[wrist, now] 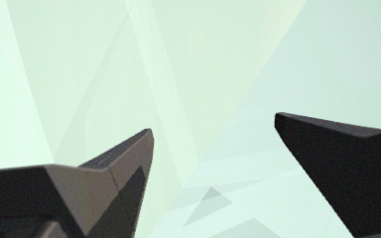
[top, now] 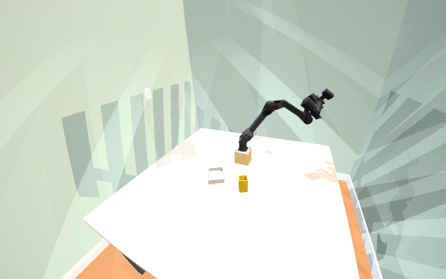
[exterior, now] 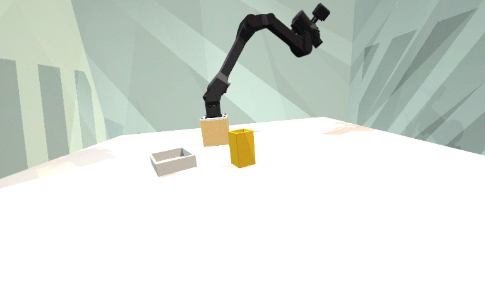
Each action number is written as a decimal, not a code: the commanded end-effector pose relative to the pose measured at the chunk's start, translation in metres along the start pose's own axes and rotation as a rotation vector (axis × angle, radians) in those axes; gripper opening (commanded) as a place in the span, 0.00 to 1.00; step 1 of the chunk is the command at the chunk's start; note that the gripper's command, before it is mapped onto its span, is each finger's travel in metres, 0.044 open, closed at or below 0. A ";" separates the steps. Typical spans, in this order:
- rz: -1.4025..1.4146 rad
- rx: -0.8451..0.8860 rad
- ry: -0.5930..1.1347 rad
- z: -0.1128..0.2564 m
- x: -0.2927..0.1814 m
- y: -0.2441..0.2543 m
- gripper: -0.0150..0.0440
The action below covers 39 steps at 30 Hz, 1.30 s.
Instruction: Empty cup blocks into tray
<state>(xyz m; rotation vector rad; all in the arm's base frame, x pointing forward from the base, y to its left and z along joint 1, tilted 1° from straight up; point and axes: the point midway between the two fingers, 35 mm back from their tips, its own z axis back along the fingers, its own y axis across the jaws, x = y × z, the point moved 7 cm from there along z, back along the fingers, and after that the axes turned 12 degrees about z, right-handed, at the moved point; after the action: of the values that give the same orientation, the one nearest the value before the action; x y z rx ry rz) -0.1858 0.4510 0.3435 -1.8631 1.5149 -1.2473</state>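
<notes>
A tall yellow square cup [top: 243, 185] [exterior: 244, 149] stands upright on the table. Its open top faces up, and no blocks can be made out inside. A shallow light grey tray [top: 216, 181] [exterior: 175, 166] lies on the table to the left of the cup, apart from it. No blocks show in the part of its inside that is visible. My gripper [wrist: 213, 127] is open with its fingers wide apart and nothing between them. It is high above the table, up and to the right of the cup in the top and exterior views, facing the walls. Neither cup nor tray shows in the wrist view.
The black arm [top: 258, 123] [exterior: 232, 59] rises from a tan base block [top: 242, 157] [exterior: 215, 132], which stands on the table [top: 230, 230] [exterior: 250, 231] behind the cup and tray. The cup stands nearer the top and exterior views than the base block. Patterned walls surround the table.
</notes>
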 end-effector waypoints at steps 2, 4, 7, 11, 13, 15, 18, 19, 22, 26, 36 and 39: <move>-0.003 -0.008 0.024 0.006 -0.001 -0.006 1.00; -0.012 -0.031 0.090 0.022 -0.004 -0.021 1.00; -0.025 -0.073 0.199 0.051 -0.006 -0.044 1.00; -0.044 -0.135 0.343 0.091 -0.005 -0.072 1.00; -0.053 -0.169 0.414 0.111 -0.003 -0.084 1.00; -0.062 -0.204 0.485 0.132 0.001 -0.095 1.00; -0.077 -0.260 0.590 0.163 0.008 -0.108 1.00; -0.081 -0.280 0.625 0.174 0.011 -0.112 1.00; -0.097 -0.341 0.728 0.205 0.022 -0.122 1.00; -0.120 -0.428 0.861 0.245 0.039 -0.130 1.00; -0.173 -0.670 1.184 0.340 0.095 -0.127 1.00; -0.190 -0.749 1.277 0.365 0.115 -0.119 1.00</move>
<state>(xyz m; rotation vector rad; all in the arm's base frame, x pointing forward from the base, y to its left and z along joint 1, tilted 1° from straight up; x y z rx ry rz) 0.1698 0.3318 0.3080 -1.6133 2.6515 -2.3820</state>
